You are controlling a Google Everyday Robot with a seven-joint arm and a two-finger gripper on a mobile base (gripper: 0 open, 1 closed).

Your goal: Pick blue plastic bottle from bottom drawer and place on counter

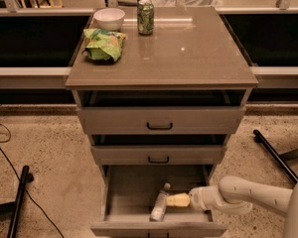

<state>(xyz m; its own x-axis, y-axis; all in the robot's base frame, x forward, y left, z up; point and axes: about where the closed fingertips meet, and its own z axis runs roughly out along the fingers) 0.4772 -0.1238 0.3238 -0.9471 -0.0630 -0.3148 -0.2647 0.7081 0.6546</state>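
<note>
The drawer desk (203, 120) stands in the middle of the speckled floor (49, 157), and I look at it from the front and a little from above. Its top, the counter (188, 53), is flat, glossy and grey-brown, and it hangs a bit over the sides. The bottom drawer (134, 187) is pulled far out toward me, and its plain grey inside is open to see. The two upper drawers (159, 155) with black handles stand out only a little, with a dark gap over each one.

The white robot arm (253, 197) comes in low from the right side and reaches over the right wall of the bottom drawer. On the counter, at the back left, a green snack bag (104, 44) lies crumpled. A white bowl (108, 18) stands just behind it, and a green soda can (145, 17) stands upright to the right of the bowl, near the back edge.

The blue plastic bottle (160, 209) lies on the floor of the bottom drawer, near its front, with the white cap pointing to the back and slightly right. The gripper (169, 201), yellowish in colour, is inside the drawer at the right side of the bottle, just beside it or touching it. I cannot tell if the jaws are apart or together.
</note>
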